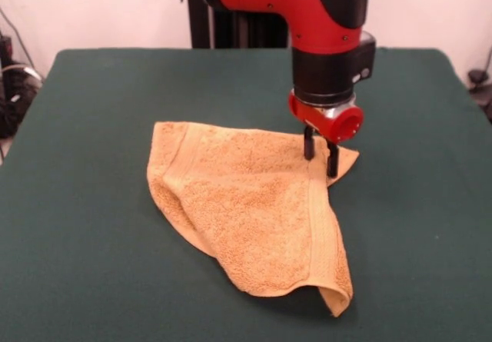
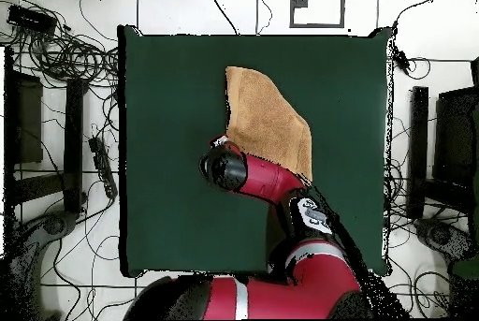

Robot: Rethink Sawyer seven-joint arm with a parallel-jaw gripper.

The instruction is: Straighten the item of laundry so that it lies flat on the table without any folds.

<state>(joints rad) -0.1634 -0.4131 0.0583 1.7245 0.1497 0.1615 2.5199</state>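
Note:
The item of laundry (image 1: 254, 204) is an orange-tan terry towel lying crumpled and folded over itself on the green table (image 1: 84, 150). A hemmed band runs along a raised ridge from its far right corner to its near corner, which curls up. My gripper (image 1: 321, 154) points straight down at that far right corner, its two black fingers (image 1: 309, 144) open astride the cloth edge. From overhead the towel (image 2: 267, 116) forms a tapered shape above the arm's round wrist (image 2: 224, 167), which hides the gripper.
Bare green table (image 2: 168, 111) surrounds the towel on every side, widest to the left in the front view. Cables and dark equipment (image 2: 56, 55) lie on the floor around the table.

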